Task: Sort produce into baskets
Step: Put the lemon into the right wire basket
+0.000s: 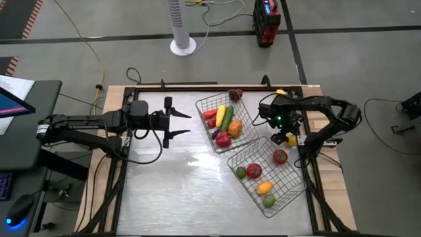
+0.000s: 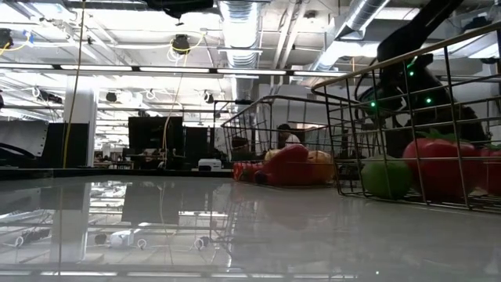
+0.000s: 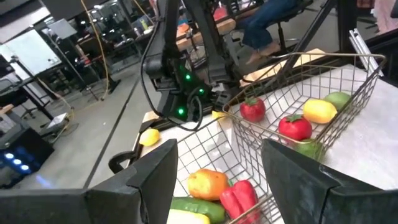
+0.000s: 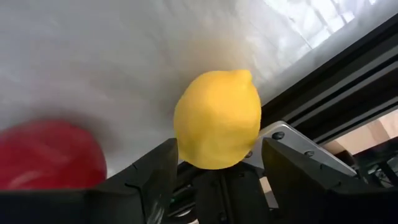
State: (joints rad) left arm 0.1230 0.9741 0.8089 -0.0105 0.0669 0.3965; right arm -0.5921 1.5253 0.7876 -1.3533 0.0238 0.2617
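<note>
High view from above shows the right hand (image 1: 288, 135) at the right edge of the counter (image 1: 171, 184), beside the two wire baskets. Its fingers stand apart with a yellow lemon (image 4: 217, 119) between them; whether they press on it I cannot tell. A red piece (image 4: 46, 155) lies near the lemon on the counter. The far basket (image 1: 205, 104) holds long green, yellow and red pieces. The near basket (image 1: 289, 196) holds a tomato (image 1: 254, 170), a lemon and green pieces. The left hand (image 1: 185, 123) hangs open over the counter, left of the far basket, and holds nothing.
</note>
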